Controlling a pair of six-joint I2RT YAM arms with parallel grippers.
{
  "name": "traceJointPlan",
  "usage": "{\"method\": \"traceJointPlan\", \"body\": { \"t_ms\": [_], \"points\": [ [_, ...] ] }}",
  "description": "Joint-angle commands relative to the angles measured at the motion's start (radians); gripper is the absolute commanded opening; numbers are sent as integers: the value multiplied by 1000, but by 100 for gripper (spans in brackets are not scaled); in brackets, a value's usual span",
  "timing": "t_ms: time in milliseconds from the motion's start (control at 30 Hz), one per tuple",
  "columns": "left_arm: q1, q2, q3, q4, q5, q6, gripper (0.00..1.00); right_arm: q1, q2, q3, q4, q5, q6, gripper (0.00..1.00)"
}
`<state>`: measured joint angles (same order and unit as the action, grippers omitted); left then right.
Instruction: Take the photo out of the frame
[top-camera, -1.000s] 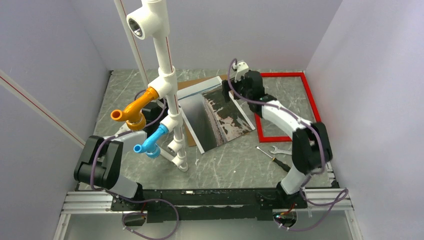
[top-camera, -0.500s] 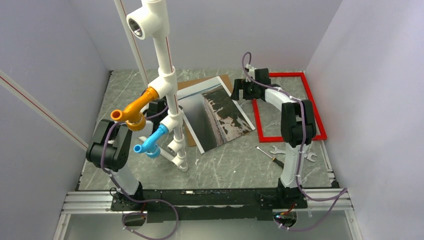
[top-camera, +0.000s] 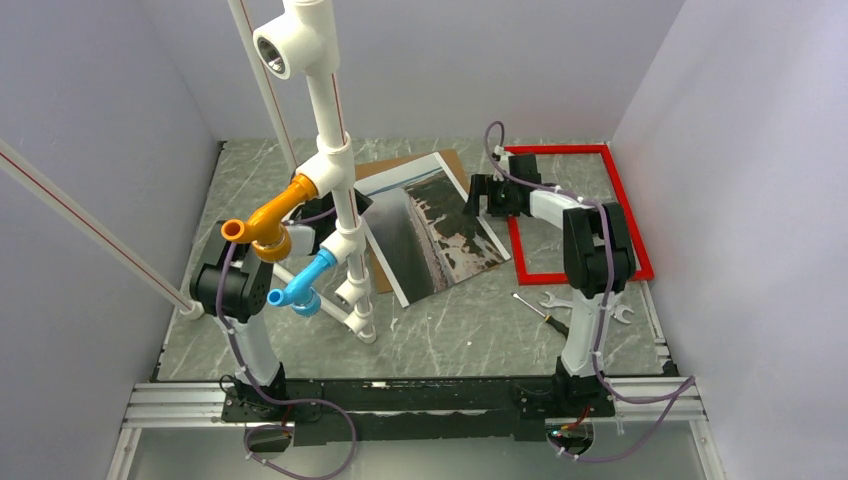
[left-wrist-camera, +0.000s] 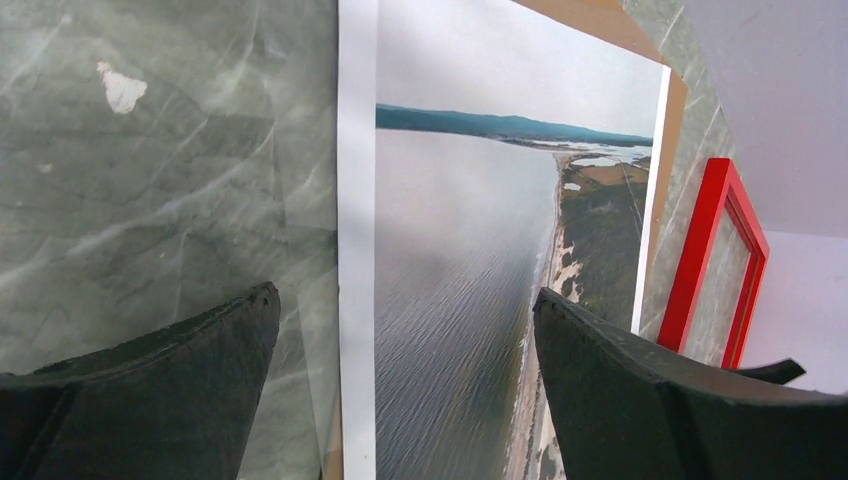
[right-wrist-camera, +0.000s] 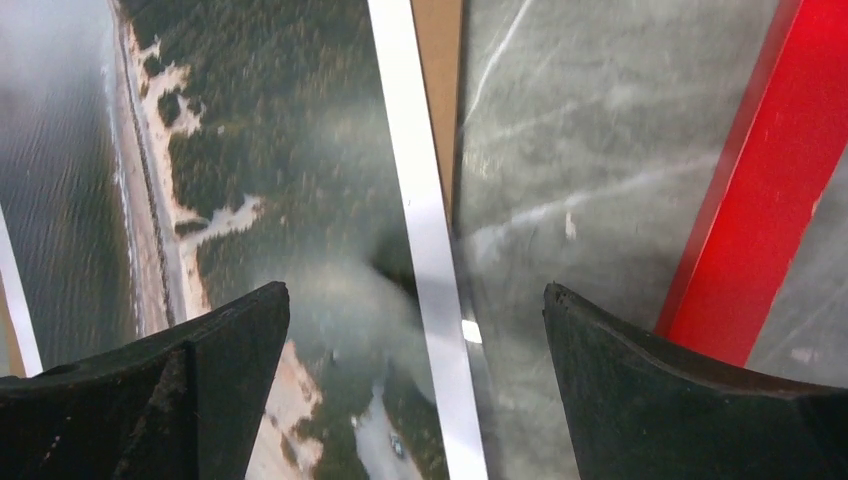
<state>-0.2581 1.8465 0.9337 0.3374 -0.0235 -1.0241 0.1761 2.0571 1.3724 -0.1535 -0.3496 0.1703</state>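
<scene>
The photo (top-camera: 430, 232), a grey-and-dark landscape print with a pale border, lies flat at the table's middle on the brown backing board (top-camera: 405, 165). The red frame (top-camera: 516, 240) lies empty to its right. My right gripper (top-camera: 480, 198) hovers open over the photo's right border (right-wrist-camera: 420, 230), with the frame (right-wrist-camera: 780, 200) just right of it. My left gripper (top-camera: 312, 222), partly hidden behind the pipe stand, is open over the photo's left border (left-wrist-camera: 356, 230). The photo (left-wrist-camera: 470, 230) and frame (left-wrist-camera: 712, 250) stretch ahead of it. A clear sheet seems to overlap the photo's edges.
A tall white pipe stand (top-camera: 335, 190) with orange and blue fittings rises left of the photo. A screwdriver (top-camera: 545, 312) and a wrench (top-camera: 566, 301) lie in front of the frame. A white rod (top-camera: 90, 235) leans at the left wall. Walls close in on three sides.
The right gripper has drawn back from the photo's far corner to its right edge. The left arm has swung down and forward, bringing its gripper to the photo's left edge.
</scene>
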Motion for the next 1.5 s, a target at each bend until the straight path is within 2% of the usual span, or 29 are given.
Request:
{"method": "traceJointPlan", "body": {
  "t_ms": [0,200,767,1033,1233,1367,1467],
  "points": [
    [-1,32,57,-35,-6,68,99,8,-85,-153,27,-7,65,100],
    [-1,71,121,-37,6,107,99,12,-159,-253,88,6,121,100],
    [2,185,324,-72,47,179,99,56,-246,-377,182,-33,199,100],
    [10,260,477,-170,84,239,99,58,-267,-391,191,0,196,100],
    [20,223,585,-396,101,329,100,59,-323,-372,119,149,138,100],
    [35,113,500,-466,130,338,99,63,-416,-382,86,242,136,100],
    [52,7,379,-403,162,345,99,67,-484,-400,65,319,140,100]
  ]
}}
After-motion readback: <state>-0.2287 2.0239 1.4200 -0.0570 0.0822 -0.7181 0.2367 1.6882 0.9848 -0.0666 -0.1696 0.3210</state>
